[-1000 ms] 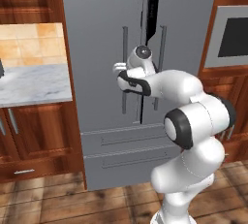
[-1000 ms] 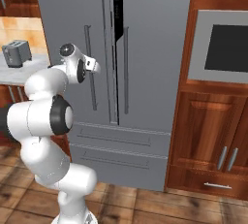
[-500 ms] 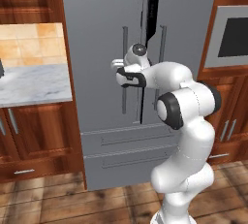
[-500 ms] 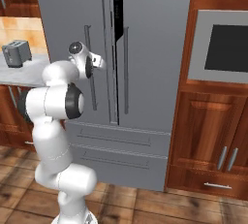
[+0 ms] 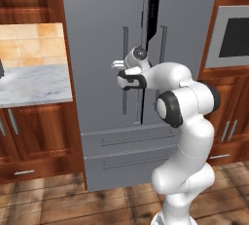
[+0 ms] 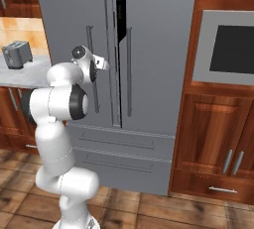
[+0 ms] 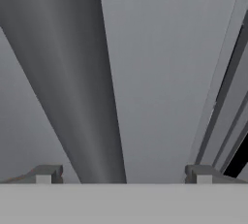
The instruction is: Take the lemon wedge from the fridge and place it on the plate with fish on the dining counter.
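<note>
1. Step in hand: opening the fridge (image 5: 97, 34). Both doors are nearly shut, with a thin dark gap between them.
2. The hand (image 7: 123, 174) has its fingers spread wide apart, straddling the left door's bar handle (image 7: 72, 82), holding nothing.
3. The lemon wedge is hidden, presumably inside the fridge.
4. Next move, judged: close the fingers on the handle, then pull the door outward along its hinge arc.
</note>
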Available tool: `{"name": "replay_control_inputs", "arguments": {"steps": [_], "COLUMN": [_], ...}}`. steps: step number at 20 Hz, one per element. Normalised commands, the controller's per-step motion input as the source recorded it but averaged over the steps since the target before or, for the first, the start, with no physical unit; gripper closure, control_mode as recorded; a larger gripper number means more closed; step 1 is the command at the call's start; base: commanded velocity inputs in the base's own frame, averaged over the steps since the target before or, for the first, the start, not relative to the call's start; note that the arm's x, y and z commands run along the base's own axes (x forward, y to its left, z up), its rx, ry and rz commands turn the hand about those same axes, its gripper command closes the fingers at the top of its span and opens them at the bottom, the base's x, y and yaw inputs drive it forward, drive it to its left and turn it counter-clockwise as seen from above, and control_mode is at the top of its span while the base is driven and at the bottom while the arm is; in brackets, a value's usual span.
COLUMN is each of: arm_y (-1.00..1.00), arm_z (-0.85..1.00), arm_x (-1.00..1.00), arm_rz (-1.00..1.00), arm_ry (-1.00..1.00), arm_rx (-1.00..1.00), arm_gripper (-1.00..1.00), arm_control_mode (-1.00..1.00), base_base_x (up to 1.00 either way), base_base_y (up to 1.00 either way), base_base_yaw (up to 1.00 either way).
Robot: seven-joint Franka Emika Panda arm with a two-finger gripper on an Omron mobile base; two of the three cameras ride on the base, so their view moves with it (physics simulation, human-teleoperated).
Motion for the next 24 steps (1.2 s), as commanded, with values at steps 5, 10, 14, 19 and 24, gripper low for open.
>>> {"name": "replay_control_inputs", "arguments": {"steps": [5, 10, 14, 19, 24], "arm_y": [0.02, 0.01, 0.35, 0.67, 0.86], "arm_z": [-0.02, 0.00, 0.19, 0.35, 0.37], "arm_x": [0.43, 0.24, -0.39, -0.87, -1.00], "arm_rz": [-0.02, -0.04, -0.05, -0.15, -0.21], "arm_ry": [0.01, 0.03, 0.06, 0.05, 0.01], "arm_rx": [0.01, 0.00, 0.01, 0.02, 0.00], "arm_gripper": [1.00, 1.00, 1.00, 1.00, 1.00], "arm_control_mode": [-1.00, -1.00, -1.00, -1.00, -1.00], "base_base_x": [0.00, 0.00, 0.00, 0.00, 0.00], "base_base_y": [0.00, 0.00, 0.00, 0.00, 0.00], "base_base_yaw": [0.00, 0.00, 0.00, 0.00, 0.00]}}
